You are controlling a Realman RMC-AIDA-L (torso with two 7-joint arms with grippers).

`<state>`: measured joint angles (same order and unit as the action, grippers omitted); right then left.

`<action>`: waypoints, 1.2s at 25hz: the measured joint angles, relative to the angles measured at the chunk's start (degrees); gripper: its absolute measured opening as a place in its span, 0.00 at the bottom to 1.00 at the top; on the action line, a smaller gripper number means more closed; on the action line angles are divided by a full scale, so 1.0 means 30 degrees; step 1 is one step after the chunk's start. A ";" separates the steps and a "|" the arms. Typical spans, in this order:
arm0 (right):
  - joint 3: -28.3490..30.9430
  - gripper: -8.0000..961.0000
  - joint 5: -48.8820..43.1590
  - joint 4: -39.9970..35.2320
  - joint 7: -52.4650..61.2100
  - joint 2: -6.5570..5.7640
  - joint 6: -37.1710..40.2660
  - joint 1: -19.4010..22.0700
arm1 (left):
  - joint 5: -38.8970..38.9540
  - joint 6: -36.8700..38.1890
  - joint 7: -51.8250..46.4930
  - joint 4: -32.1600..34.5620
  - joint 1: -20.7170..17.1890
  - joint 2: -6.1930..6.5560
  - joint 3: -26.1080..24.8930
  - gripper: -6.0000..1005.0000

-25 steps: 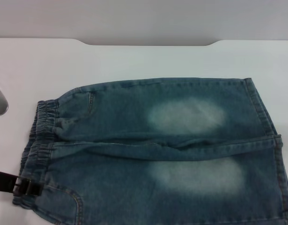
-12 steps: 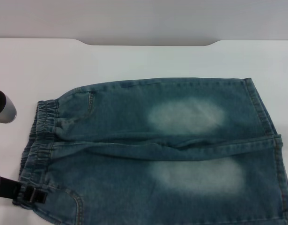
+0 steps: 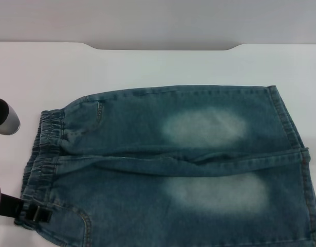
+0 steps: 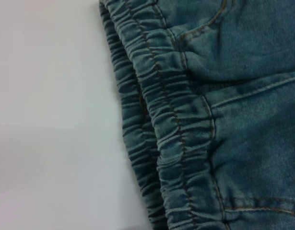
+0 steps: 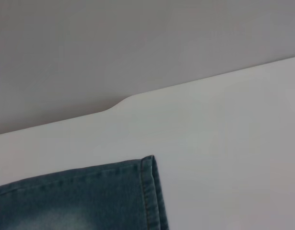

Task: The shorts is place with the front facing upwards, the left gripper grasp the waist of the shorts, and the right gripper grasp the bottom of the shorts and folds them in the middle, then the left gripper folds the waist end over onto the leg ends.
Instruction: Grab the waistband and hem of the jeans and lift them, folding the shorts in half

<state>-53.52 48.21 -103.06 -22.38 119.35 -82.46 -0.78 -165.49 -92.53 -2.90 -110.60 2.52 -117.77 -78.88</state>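
Blue denim shorts [image 3: 173, 164] lie flat on the white table [image 3: 147, 67], front up. Their elastic waist [image 3: 44, 149] points to my left and the leg hems [image 3: 296, 139] to my right. My left gripper [image 3: 32, 214] rests at the near corner of the waist, its dark tip lying on the gathered band. The left wrist view looks straight down on the ruched waist [image 4: 176, 124] beside bare table [image 4: 46, 120]. In the right wrist view, the far corner of a leg hem [image 5: 149, 191] shows. My right gripper appears in no view.
The table's far edge has a shallow cut-out [image 3: 163, 48] with grey wall behind it. Grey parts of my left arm [image 3: 3, 119] stand at the left edge of the head view. White tabletop [image 5: 224, 143] surrounds the shorts on the far side.
Over the last second my left gripper slid slightly down and right along the waist's near corner, and more of the grey arm came into view. The shorts have not moved.
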 joint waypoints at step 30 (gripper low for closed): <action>0.0360 0.68 0.0424 -0.0095 -0.0072 -0.0037 -0.0274 -0.0169 | -0.0006 0.0062 0.0557 0.0955 0.0973 0.0039 -0.0209 0.56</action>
<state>-52.44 49.48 -103.35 -22.59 119.24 -83.28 -1.28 -165.51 -92.34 -1.23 -107.74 5.44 -117.65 -79.51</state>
